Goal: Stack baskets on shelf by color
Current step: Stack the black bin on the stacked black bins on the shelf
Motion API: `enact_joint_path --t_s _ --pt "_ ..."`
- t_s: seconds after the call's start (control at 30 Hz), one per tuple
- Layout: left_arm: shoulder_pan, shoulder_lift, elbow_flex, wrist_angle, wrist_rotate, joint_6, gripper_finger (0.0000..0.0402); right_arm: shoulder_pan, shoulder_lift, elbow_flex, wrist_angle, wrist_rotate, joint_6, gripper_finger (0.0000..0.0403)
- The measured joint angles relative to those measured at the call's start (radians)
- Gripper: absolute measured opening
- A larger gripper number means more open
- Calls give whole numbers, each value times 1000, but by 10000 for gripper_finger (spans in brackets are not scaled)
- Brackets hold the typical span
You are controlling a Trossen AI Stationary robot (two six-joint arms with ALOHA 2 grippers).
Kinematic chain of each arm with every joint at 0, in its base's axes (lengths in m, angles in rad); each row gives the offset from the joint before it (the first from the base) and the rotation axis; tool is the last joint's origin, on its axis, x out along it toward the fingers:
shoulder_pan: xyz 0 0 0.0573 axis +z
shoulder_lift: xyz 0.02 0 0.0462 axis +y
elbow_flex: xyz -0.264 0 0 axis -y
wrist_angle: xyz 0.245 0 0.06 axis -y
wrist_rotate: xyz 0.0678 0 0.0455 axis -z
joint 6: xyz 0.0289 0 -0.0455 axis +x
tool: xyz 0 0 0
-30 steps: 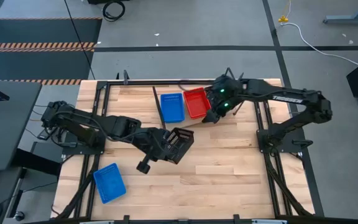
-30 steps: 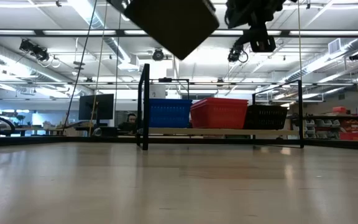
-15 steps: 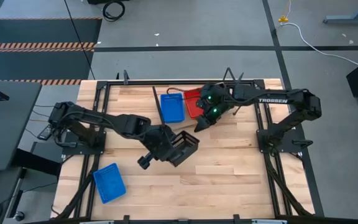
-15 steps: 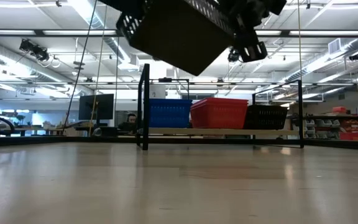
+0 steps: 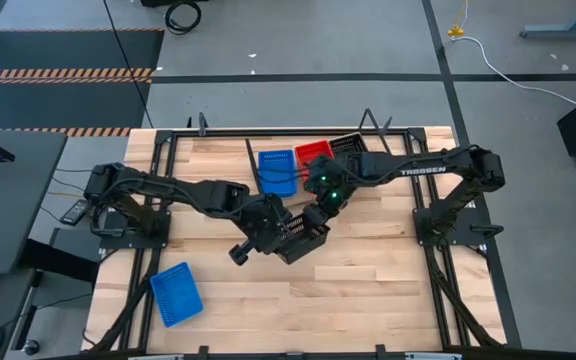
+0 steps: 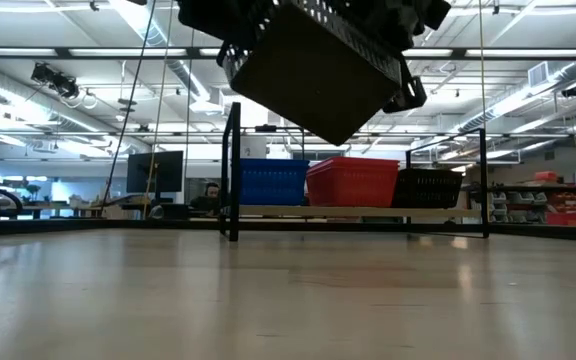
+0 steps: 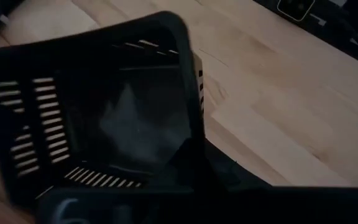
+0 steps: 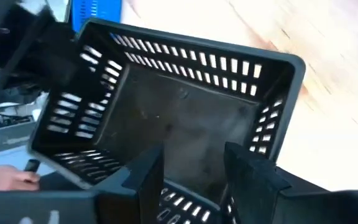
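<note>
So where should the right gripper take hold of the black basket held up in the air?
On the free rim wall facing it. The black basket hangs tilted above the table, the left gripper already clamping one side. The right gripper is open, fingers astride the near wall, open mouth toward it. Closing there, opposite the left hold, looks the best grip on the thin mesh wall.

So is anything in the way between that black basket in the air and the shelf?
Nothing visible blocks it. The black basket is held above bare table by the left gripper, with the right gripper at its rim; the shelf already holds blue, red and black baskets.
</note>
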Motion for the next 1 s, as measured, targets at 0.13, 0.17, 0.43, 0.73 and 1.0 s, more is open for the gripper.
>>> enact_joint_path --t_s 0.13,0.17,0.43,0.73,1.0 --pt "-15 -2 0 -39 -9 -5 4 -5 -13 0 21 15 7 172" --pt "-20 -3 0 -47 -10 -5 4 -9 -25 0 19 23 7 172" --pt "-35 -5 1 -47 -10 -5 4 -52 -72 53 -98 94 -51 172" --pt "-32 -5 1 -16 -11 -7 4 -23 -71 53 -130 105 -46 172" --pt "-27 -5 1 4 -23 -1 4 -10 -70 53 -134 108 -45 172"
